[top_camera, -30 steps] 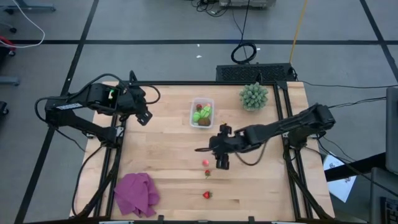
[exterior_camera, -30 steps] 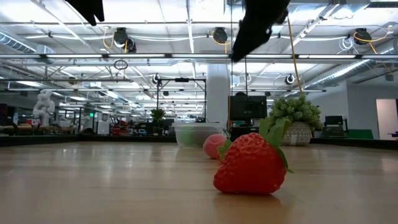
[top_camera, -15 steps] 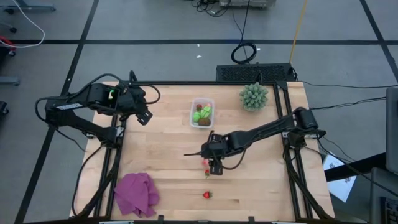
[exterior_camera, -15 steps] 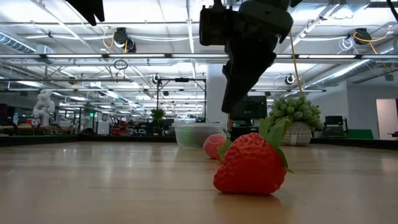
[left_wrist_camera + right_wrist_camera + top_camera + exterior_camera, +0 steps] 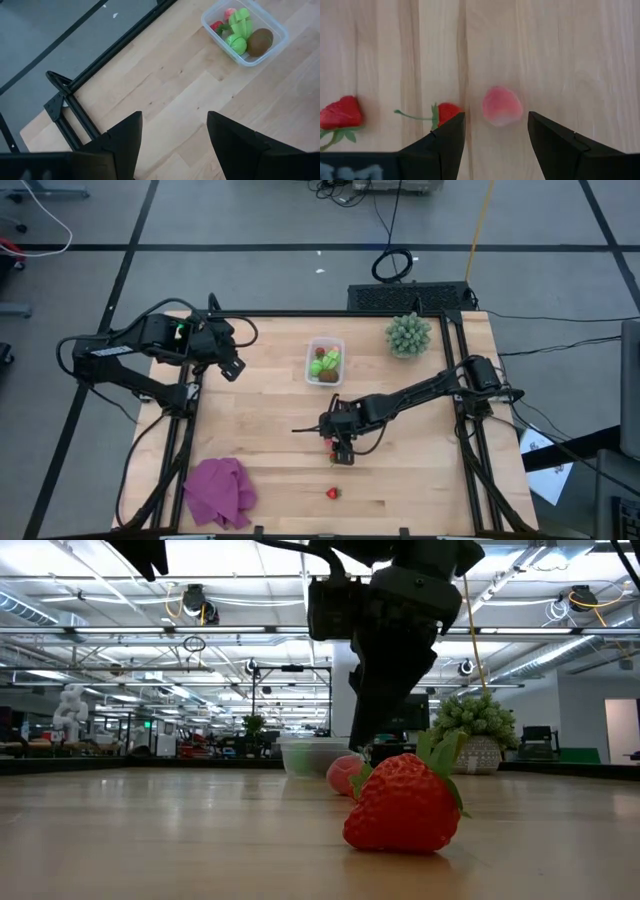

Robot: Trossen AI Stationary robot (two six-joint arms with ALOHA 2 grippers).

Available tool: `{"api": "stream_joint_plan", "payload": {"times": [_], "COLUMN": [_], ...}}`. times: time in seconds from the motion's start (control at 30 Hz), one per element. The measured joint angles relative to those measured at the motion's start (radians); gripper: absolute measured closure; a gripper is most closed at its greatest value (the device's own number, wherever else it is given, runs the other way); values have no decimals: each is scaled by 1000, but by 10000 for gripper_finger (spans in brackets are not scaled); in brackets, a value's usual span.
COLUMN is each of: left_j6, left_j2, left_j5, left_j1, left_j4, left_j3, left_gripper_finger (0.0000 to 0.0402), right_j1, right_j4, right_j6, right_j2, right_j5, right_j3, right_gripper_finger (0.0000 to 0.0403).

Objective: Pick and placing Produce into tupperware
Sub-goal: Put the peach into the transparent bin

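High view, L to R: purple cloth point(image 5: 218, 491) lies at the near-left corner of the counter point(image 5: 260, 430). Left hand point(image 5: 229, 367) hangs over the far-left area, fingers point(image 5: 125, 137) spread, nothing between them. Tupperware point(image 5: 324, 361) sits far-centre w/ two light green pieces point(image 5: 238, 29), a brown kiwi point(image 5: 260, 42) and a bit of red inside. Right hand point(image 5: 338, 442) is down over mid-counter, fingers point(image 5: 447, 137) apart, released, straddling a pink piece point(image 5: 502, 105); a stemmed strawberry point(image 5: 446, 112) is just beside it and another strawberry point(image 5: 340, 112) further along. A lone strawberry point(image 5: 332, 493) rests near the front edge, apart from the rest, large in the low view. Spiky plant point(image 5: 408, 334) stands at far right.
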Motion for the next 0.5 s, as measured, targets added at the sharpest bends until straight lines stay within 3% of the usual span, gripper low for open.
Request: {"api": "stream_joint_plan", "payload": {"times": [0.5], "left_j6": [4], "left_j2": [0], "left_j5": [0], "left_j1": [0], "left_j4": [0], "left_j3": [0], "left_gripper_finger": [174], "right_j1": [-2], "right_j4": [37], "right_j6": [-3], "right_j2": [4], "right_j5": [0], "right_j3": [0], "right_gripper_finger": [200]}}
